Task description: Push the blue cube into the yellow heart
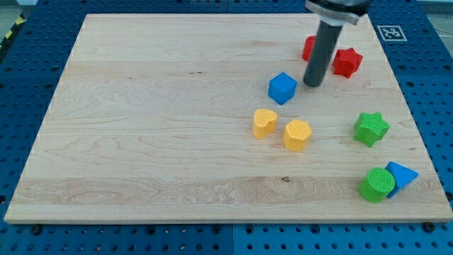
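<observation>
The blue cube [282,88] sits on the wooden board right of centre, toward the view's top. The yellow heart [265,122] lies just below it and slightly to the left, a small gap apart. My tip [312,83] rests on the board just to the right of the blue cube, a short gap from it. The dark rod rises from there to the view's top edge.
A yellow hexagonal block [297,134] sits right of the heart. A red block [309,48] is partly hidden behind the rod, and a red star [347,62] lies beside it. A green star [371,128], a green cylinder [376,184] and a blue triangle [401,174] are at the right.
</observation>
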Tool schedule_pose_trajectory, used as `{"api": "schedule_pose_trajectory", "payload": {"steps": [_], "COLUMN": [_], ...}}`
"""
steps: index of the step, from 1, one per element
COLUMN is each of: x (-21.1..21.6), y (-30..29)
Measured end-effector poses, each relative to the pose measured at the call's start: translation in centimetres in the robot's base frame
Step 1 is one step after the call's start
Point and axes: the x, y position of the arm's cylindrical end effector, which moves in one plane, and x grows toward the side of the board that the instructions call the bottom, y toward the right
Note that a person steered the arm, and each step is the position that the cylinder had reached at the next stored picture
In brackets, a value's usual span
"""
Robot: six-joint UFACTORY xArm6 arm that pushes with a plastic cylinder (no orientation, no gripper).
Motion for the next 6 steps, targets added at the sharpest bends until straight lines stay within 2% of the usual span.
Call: {"api": "schedule_pose_trajectory", "payload": {"steps": [1,3,4,5,6], "x": [-0.6,3.7,4.1,2.3,1.9], "y": [-4.2,-5.8,-6.6,-6.4,-2.5]}}
